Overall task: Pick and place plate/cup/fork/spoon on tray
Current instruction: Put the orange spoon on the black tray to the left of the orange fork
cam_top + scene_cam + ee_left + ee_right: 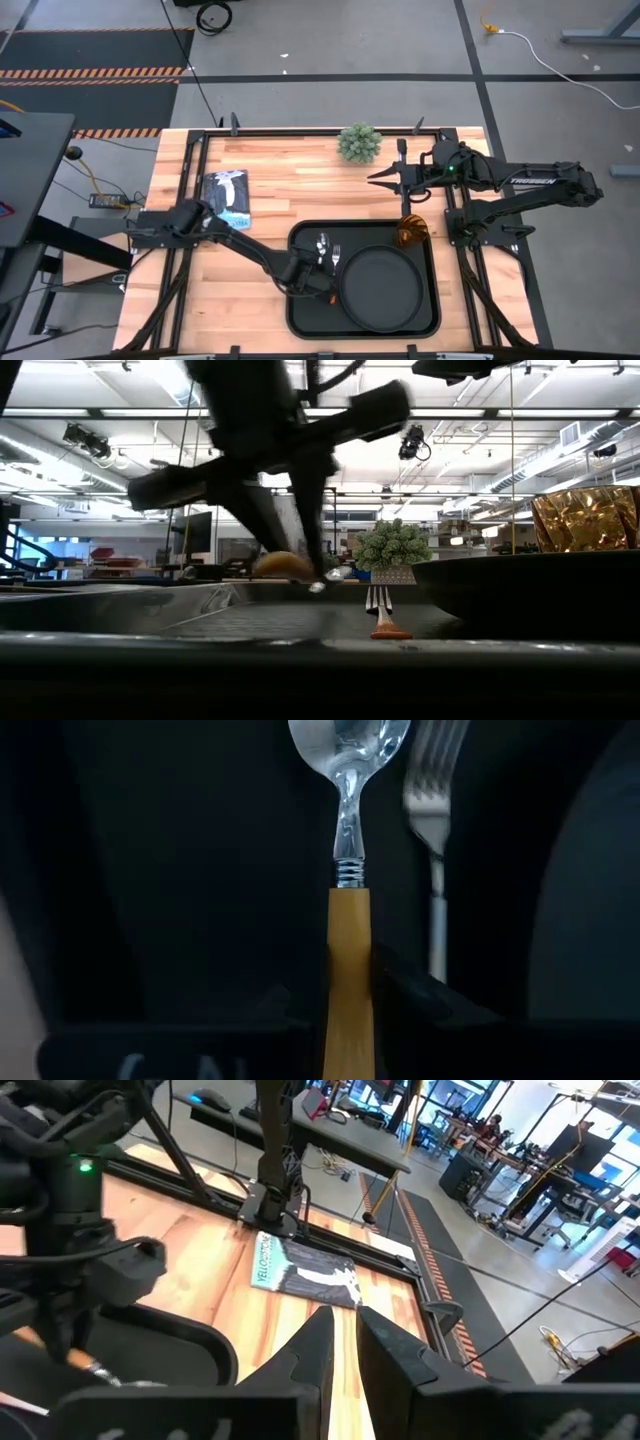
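Note:
The black tray (300, 310) lies at the table's near middle. On it are the round black plate (380, 288), the amber cup (412, 235) at its far right corner, and the fork (336, 257) lying flat beside the plate. My left gripper (308, 282) is over the tray's left part, shut on the orange-handled spoon (348, 870), whose bowl points to the far edge. My right gripper (385, 178) hangs over bare wood beyond the tray, slightly open and empty. My left gripper pinches the spoon's orange handle (348, 960) between its two fingers, below the metal neck. The fingers come along the spoon from the near side, low over the tray. In the low view the spoon (335, 572) sits about level, a little above the tray floor.
A small green potted plant (358, 142) stands at the table's far edge. A printed packet (228, 195) lies on the wood at the far left. Bare wood shows left of the tray and between tray and plant.

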{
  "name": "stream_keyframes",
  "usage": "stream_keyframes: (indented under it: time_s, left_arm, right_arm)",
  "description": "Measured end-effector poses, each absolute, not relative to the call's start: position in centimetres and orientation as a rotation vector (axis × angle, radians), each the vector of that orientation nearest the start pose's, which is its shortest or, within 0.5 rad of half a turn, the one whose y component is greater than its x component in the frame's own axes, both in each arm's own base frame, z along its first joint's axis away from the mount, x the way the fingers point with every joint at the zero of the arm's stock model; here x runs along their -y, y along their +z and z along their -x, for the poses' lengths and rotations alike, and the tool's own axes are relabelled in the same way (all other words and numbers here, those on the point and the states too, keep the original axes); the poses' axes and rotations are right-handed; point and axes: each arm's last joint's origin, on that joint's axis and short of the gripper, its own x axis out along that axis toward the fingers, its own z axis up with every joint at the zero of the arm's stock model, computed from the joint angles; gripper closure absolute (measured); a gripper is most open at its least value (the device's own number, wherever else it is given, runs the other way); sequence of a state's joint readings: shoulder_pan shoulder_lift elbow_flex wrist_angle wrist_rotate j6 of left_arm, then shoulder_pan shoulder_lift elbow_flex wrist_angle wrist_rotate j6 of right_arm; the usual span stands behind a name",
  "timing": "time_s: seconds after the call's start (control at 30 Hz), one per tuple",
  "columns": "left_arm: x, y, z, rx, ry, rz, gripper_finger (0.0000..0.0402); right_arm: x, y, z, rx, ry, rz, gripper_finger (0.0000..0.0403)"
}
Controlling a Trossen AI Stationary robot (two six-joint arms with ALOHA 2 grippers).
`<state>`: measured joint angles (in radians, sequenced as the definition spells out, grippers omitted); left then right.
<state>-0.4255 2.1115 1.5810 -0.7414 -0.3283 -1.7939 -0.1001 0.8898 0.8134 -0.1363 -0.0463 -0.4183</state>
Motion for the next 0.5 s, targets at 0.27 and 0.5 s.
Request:
stream_keyframes:
  time_s: [0.27,0.5]
  left_arm:
    - [18.3,16.6,-40.5,-0.909,0.923,1.086,0.0337]
    - [19.0,16.1,-40.2,-0.935,0.944,1.086,0.0336]
  right_arm:
    - [1.8,32.9,-19.6,-0.219,-0.008,0.401,0.0349]
    - [1.8,32.9,-19.6,-0.218,-0.004,0.398,0.0349]
